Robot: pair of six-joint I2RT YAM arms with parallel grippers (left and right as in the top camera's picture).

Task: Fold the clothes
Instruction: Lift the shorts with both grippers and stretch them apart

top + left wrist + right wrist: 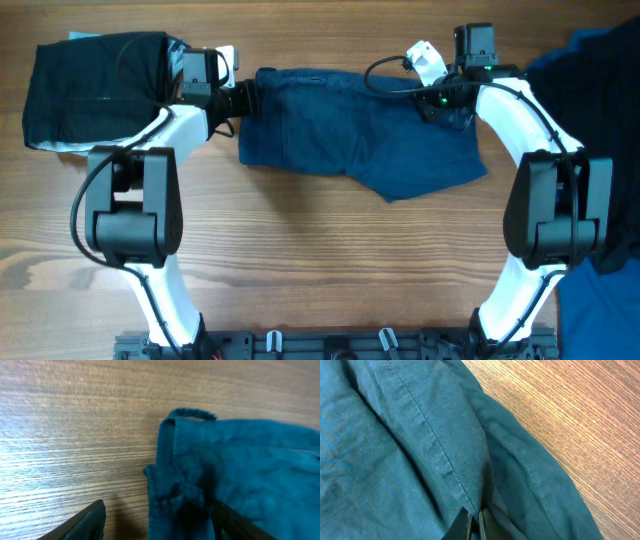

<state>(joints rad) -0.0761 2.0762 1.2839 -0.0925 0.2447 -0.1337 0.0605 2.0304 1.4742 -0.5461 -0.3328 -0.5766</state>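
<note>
**Shorts spread flat, one gripper pinching, one apart**

The navy-blue shorts (360, 130) lie spread on the wooden tabletop (320, 260) towards its far edge, between the two arms; their waistband end points to the robot's left and the leg hems to its right. The left gripper (159, 507) sits low at that left edge with its fingers (87, 522) held wide apart; the corner of the shorts, with a belt loop (192, 412) standing up, lies in the gap between them, and neither finger is seen pressing the cloth. The right gripper (475, 520) is closed tight on a raised fold of the shorts by the upper right corner, just beside a stitched seam (435, 440). A folded black garment (95, 90) rests at the far left corner, near the left arm; more blue clothes (600, 60) are heaped along the right edge.
</note>
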